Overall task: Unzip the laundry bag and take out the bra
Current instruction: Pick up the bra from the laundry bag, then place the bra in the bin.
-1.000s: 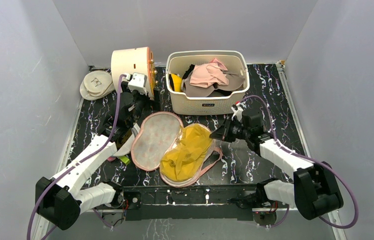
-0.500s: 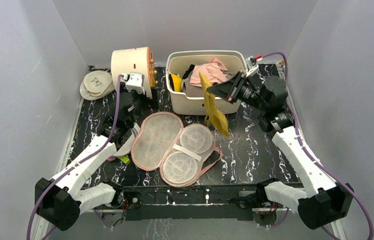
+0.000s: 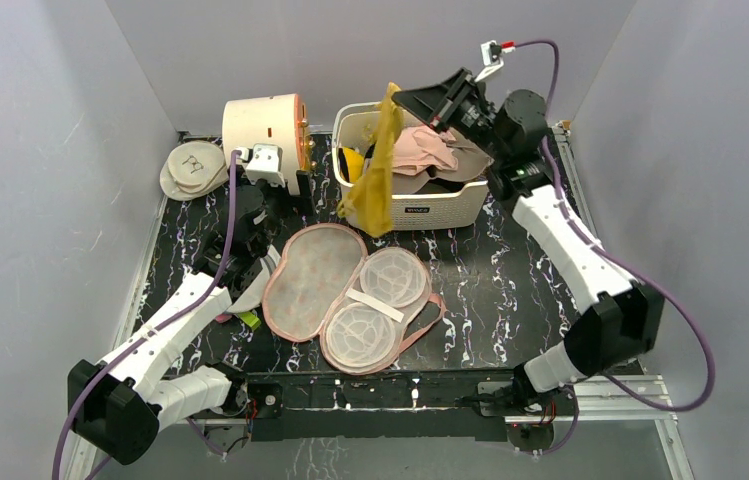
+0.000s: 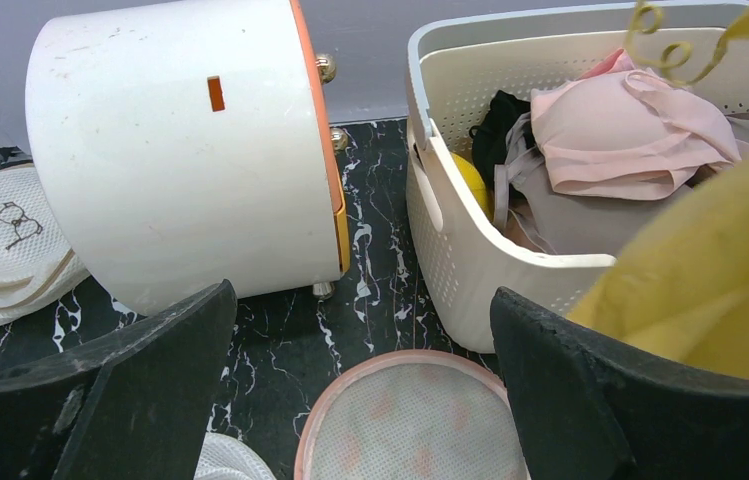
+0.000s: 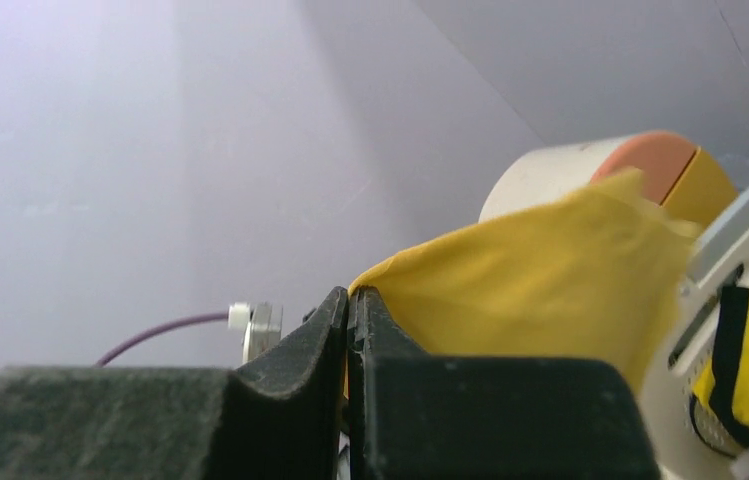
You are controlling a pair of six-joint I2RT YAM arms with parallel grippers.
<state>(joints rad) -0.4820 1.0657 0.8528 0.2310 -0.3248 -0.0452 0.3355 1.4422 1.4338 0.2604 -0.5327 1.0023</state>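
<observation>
The laundry bag (image 3: 312, 280) lies unzipped and spread flat on the black marbled table, its floral half to the left and its two white mesh domes (image 3: 375, 305) bare on the right. High over the basket's front left corner, my right gripper (image 3: 398, 97) is shut on the top of the yellow bra (image 3: 375, 180), which hangs down in front of the basket. In the right wrist view the bra (image 5: 530, 290) is pinched between the closed jaws of the right gripper (image 5: 350, 295). My left gripper (image 4: 362, 300) is open and holds nothing, hovering over the bag's far lobe (image 4: 410, 420).
A white perforated basket (image 3: 420, 212) holding pink and dark garments (image 3: 420, 145) stands at the back. To its left, a white drum with an orange lid (image 3: 260, 125) lies on its side. A round white mesh pouch (image 3: 192, 168) rests in the far left corner.
The right arm lifted the yellow bra out of the open bag and carried it up and back over the basket's front. The left arm stayed put, still open.
</observation>
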